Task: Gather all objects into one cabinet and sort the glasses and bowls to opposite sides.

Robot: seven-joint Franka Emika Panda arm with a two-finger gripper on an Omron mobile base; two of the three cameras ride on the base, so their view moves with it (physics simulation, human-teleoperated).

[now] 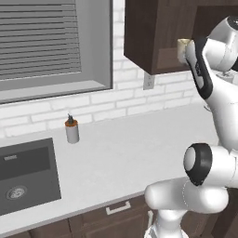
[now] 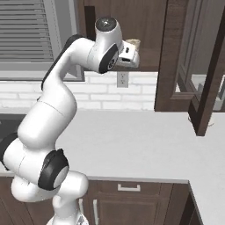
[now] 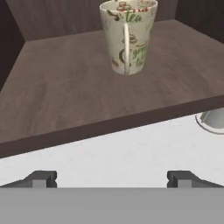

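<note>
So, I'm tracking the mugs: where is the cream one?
The cream mug stands upright on the wooden cabinet shelf, ahead of the open gripper in the hand view.

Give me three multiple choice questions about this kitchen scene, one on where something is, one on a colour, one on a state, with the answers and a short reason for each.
1. Where does the cream mug stand?
A. In the sink
B. On the shelf of the open wall cabinet
C. On the counter beside the soap dispenser

2. What colour is the top of the soap dispenser?
A. Orange-brown
B. Bright green
C. Blue

3. How are the gripper and the mug related?
A. Shut on the mug's handle
B. Shut on the mug's rim
C. Open, short of the mug

Answers:
1 B, the hand view shows it upright on the dark wood shelf.
2 A, the left base view shows an orange-brown band on the grey body.
3 C, both fingertips stand wide apart, with the shelf edge between them and the mug.
</note>
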